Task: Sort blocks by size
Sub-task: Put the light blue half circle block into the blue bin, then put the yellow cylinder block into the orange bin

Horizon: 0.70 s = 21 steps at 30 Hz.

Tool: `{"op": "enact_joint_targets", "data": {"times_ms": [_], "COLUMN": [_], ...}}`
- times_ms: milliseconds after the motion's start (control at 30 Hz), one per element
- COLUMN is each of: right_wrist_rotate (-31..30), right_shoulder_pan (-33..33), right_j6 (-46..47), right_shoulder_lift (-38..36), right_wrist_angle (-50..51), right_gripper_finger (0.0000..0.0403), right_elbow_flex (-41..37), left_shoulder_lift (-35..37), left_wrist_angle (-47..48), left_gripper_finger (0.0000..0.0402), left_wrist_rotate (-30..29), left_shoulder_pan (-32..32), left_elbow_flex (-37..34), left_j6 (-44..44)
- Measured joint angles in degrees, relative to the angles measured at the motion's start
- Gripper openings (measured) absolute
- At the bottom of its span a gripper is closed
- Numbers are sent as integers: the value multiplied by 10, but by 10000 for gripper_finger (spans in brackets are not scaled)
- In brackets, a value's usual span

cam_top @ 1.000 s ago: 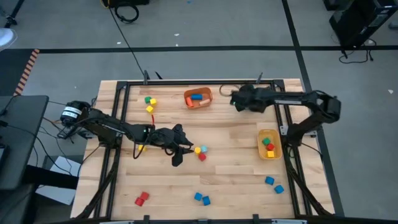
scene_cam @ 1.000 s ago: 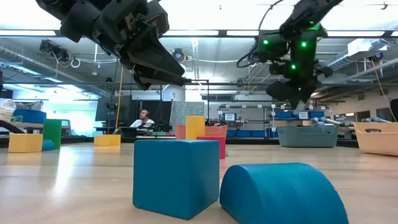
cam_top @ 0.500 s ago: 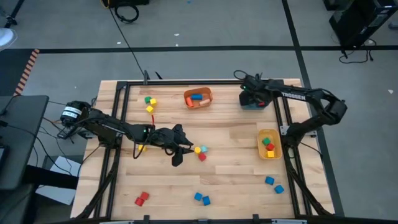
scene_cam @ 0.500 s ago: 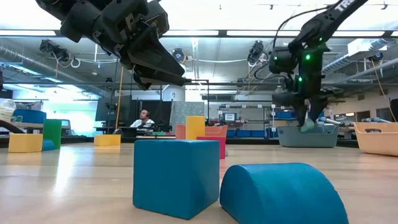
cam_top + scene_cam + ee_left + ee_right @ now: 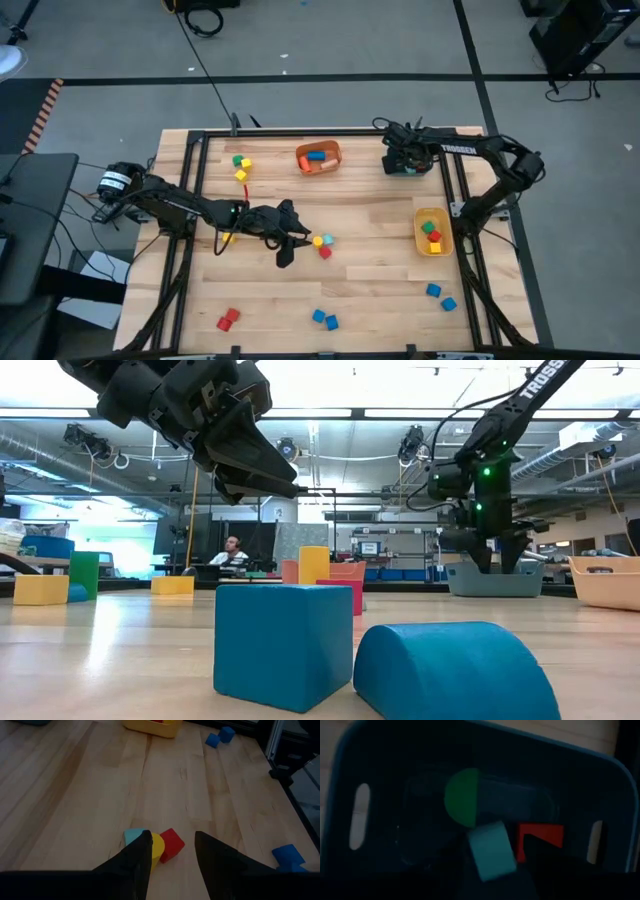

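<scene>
Blocks, loose on the table: a light blue [image 5: 132, 836], yellow [image 5: 157, 845] and red block [image 5: 171, 844] touch in a cluster near mid-table, just ahead of the left gripper [image 5: 171, 857]. Two blue blocks [image 5: 323, 319] sit near the front edge at centre; two red blocks [image 5: 228, 319] front left; two more blue ones [image 5: 440, 296] front right; a green and yellow group [image 5: 240, 165] at the far left corner.

Blocks in bins: the orange bin [image 5: 318, 158] at the far edge holds blue and red pieces. The yellow bin [image 5: 432, 231] on the right holds red, green and yellow ones. The teal bin [image 5: 600, 765] at the far right corner holds a green half-round [image 5: 462, 796], a light blue block [image 5: 492, 850] and a red block [image 5: 542, 837].

Left gripper: low over mid-table, fingers [image 5: 135, 862] apart and empty, cluster showing between them.

Right gripper [image 5: 405, 158]: directly above the teal bin, pointing down into it. Its fingers are partly spread and opening.

Table [image 5: 380, 215]: pale wood.
</scene>
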<state>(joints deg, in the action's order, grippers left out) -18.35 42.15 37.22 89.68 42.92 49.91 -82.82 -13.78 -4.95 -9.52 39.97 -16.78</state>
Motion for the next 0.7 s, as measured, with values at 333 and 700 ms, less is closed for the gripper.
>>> {"op": "enact_joint_targets", "data": {"times_ms": [333,700], "right_wrist_rotate": [5,-43], "right_shoulder_pan": [-22,-211], "right_j6": [-28,44], "right_shoulder_lift": [-94,-216], "right_wrist_angle": [22,58], "right_gripper_finger": [264,242], "right_elbow_flex": [0,0], "left_shoulder_lift": [0,0], "left_wrist_angle": [0,0], "left_gripper_finger": [157,157], "left_wrist_rotate": [0,-99], "left_shoulder_pan": [0,-21], "left_elbow_flex": [0,0], "left_j6": [0,57]}}
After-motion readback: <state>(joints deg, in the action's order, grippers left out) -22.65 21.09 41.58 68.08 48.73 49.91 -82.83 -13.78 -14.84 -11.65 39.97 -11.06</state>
